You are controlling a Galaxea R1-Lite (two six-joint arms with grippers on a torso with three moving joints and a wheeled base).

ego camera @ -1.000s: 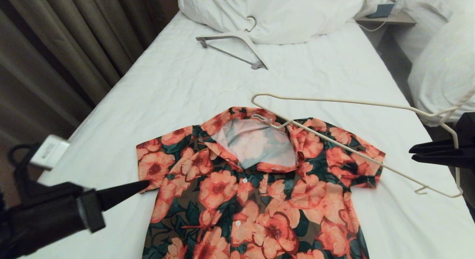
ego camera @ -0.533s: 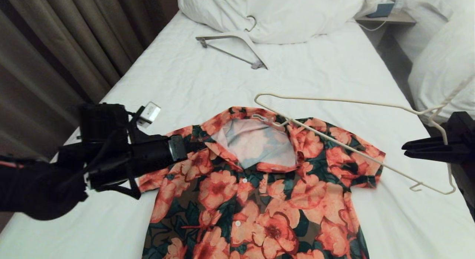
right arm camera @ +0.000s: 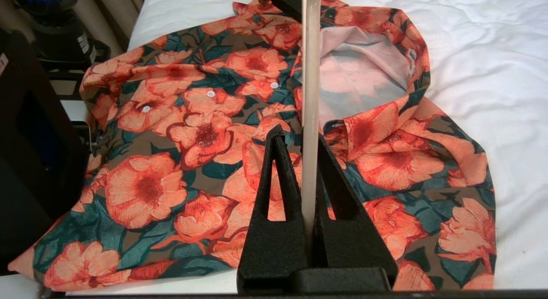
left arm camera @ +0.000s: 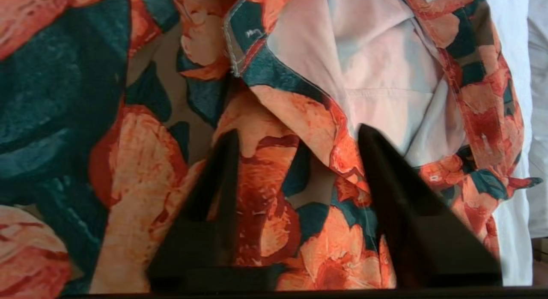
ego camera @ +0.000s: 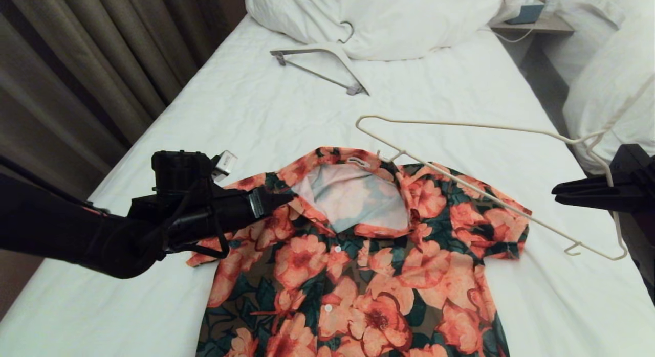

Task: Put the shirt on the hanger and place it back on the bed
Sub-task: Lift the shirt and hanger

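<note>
1. Left gripper [ego camera: 286, 197]: up from the near left corner, in across the shirt's [ego camera: 358, 275] left shoulder, tips now at the collar edge.
2. Its fingers [left arm camera: 376, 170]: shut a second ago, now parted over the collar fabric.
3. Hanger [ego camera: 491, 193]: shifted slightly up the bed with the right gripper [ego camera: 558, 191]; far end now clear of the collar.
4. Left sleeve: now rumpled under the arm.

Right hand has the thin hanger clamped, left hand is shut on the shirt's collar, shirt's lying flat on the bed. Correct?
Not quite. The left hand is not shut on the collar: the left wrist view shows its fingers spread apart just over the shirt beside the collar, with nothing between them. The rest holds: the right hand is clamped on the hanger, and the shirt lies flat on the bed.
</note>
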